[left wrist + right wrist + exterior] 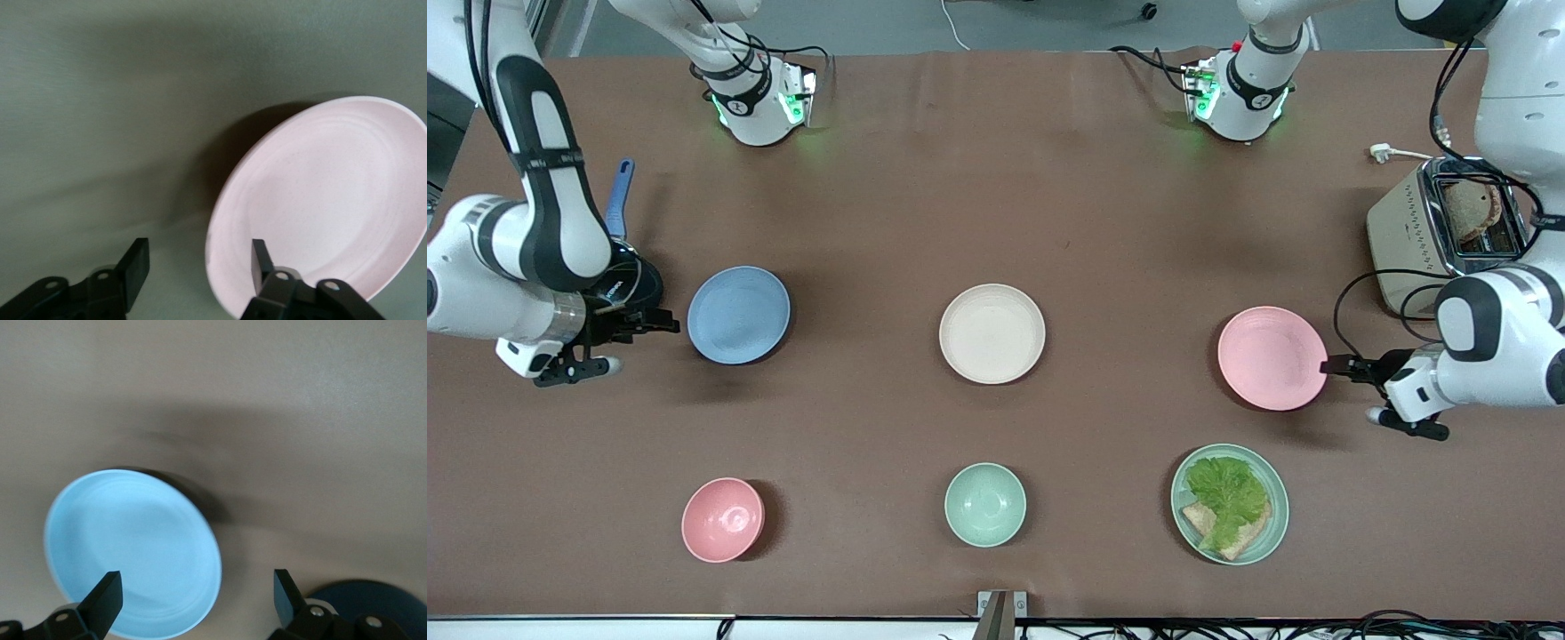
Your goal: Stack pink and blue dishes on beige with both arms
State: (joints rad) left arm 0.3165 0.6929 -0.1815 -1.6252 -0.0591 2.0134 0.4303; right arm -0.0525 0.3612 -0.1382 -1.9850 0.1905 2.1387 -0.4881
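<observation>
Pink plate (1272, 357) flat, left claw (1336, 365) open at rim

Left glossy white jointed arm, low over the table, forearm level: its small black two-finger gripper (1332, 365) (195, 265) has fingers parted. Right glossy white jointed arm likewise: its small black two-finger gripper (663, 321) (198, 595) is spread wide.

No text, label, brand, number or sign can be read on anything in these views.
</observation>
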